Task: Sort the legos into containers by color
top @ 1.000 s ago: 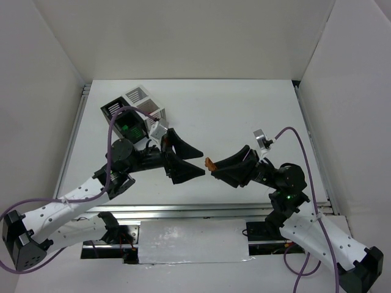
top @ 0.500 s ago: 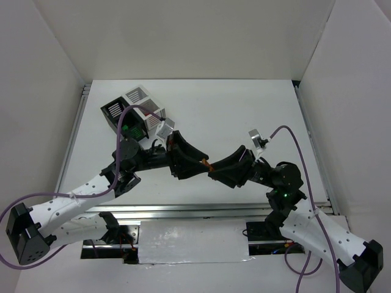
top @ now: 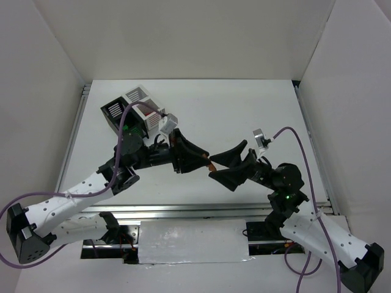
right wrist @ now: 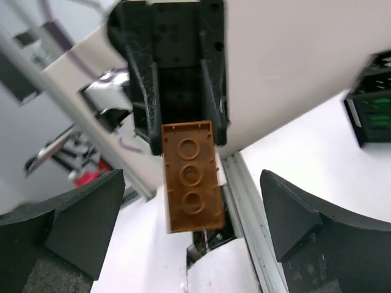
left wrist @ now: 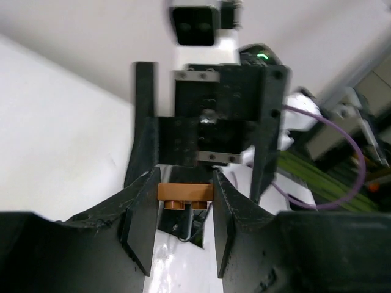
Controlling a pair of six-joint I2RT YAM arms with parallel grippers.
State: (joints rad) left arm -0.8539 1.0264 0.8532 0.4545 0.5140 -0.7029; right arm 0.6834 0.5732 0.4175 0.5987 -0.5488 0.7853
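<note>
A brown lego [top: 210, 163] hangs in the air between the two arms, above the table's near middle. My left gripper [top: 205, 160] is shut on it; in the left wrist view the brick [left wrist: 184, 193] spans the gap between both pads, studs down. My right gripper [top: 214, 167] stands open, its fingers wide on either side of the brick [right wrist: 189, 177] and apart from it. The brick's hollow underside faces the right wrist camera, with the left gripper [right wrist: 188, 131] clamped on its far end. The containers, a black bin [top: 116, 113] joined to a white bin [top: 139, 97], sit at the back left.
The left arm's purple cable [top: 122, 119] loops over the bins. White walls close in the table on three sides. An aluminium rail [top: 195, 210] runs along the near edge, and the black bin [right wrist: 372, 104] shows at the right of the right wrist view.
The left gripper moved right to the brown lego and closed on it. The right gripper, which had held the lego, opened wide and let it go.
</note>
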